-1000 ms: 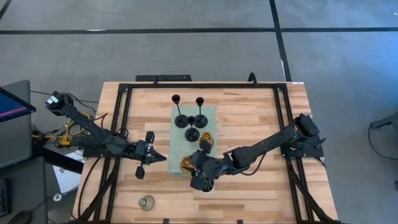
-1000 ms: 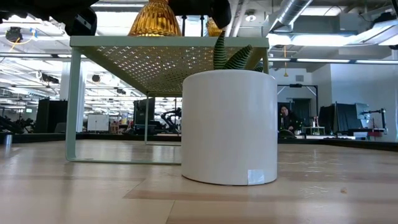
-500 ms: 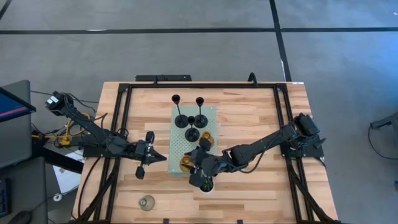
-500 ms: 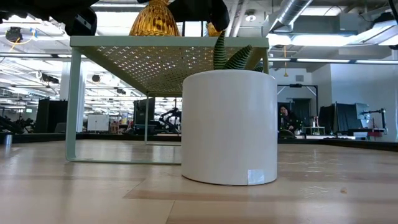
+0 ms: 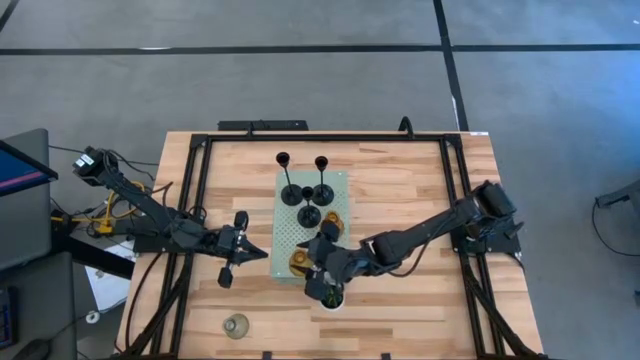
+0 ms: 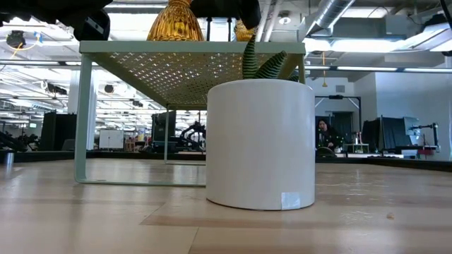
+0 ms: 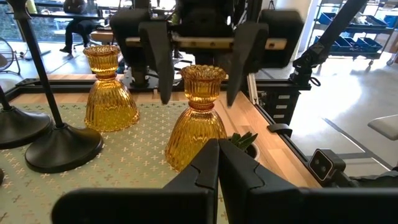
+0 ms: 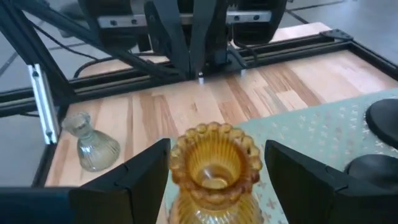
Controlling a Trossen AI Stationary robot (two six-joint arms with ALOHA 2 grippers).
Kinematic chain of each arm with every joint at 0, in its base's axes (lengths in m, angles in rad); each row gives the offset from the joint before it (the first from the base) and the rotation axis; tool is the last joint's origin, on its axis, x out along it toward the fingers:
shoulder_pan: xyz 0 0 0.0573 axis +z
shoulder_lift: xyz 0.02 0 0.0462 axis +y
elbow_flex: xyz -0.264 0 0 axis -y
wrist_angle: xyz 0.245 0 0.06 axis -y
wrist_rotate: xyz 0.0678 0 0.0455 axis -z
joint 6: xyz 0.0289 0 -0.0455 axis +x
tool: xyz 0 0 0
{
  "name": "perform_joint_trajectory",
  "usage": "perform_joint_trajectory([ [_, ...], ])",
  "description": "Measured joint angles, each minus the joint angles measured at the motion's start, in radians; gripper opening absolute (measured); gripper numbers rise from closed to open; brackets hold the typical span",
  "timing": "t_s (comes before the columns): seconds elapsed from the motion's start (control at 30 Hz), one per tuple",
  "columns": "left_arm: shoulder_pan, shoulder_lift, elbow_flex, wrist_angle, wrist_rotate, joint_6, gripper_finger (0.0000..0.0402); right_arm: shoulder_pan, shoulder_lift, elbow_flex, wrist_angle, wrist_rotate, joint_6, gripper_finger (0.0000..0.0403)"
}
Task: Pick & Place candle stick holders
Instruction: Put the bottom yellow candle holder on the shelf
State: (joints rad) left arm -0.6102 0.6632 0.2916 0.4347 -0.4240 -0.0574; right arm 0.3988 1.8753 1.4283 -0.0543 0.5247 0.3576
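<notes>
While spread wide to either side of the near amber holder (image 8: pixel 214 165), keep the right gripper (image 7: pixel 202 56) centred and touch neither flank of the glass. Treat as a release, most likely: holder upright on the pale green board (image 5: pixel 290 225), near its front edge, beside the second amber holder (image 7: pixel 111 93). Lift straight up before swinging away. Mind the plant pot (image 6: pixel 261 144) just in front and the black holders (image 5: pixel 322 190) behind. Leave the left gripper (image 5: pixel 250 252), pressed shut, waiting left of the board. Fetch next the clear glass holder (image 5: pixel 236 324), well apart on the bare table.

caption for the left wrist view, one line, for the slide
Right gripper open astride an amber holder standing on the green board; second amber holder beside it.
</notes>
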Motion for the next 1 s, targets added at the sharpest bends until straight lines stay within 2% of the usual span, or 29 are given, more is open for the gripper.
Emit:
perform_joint_trajectory([
  [0.5,0.0,0.0,0.0,-0.001,0.002,0.0,0.0008,0.008,-0.108,-0.001,-0.01,0.0,-0.066,0.025],
  [0.7,0.0,0.0,0.0,-0.001,0.001,0.0,0.0008,0.059,-0.155,-0.001,-0.035,0.0,-0.104,0.0247],
  [0.83,0.0,0.0,0.0,-0.002,0.001,0.0,0.0008,0.105,-0.163,-0.001,-0.098,0.0,-0.105,0.0217],
  [1.0,0.0,0.0,0.0,-0.002,0.001,0.0,0.0008,0.14,-0.145,-0.002,-0.134,-0.003,-0.095,0.0127],
])
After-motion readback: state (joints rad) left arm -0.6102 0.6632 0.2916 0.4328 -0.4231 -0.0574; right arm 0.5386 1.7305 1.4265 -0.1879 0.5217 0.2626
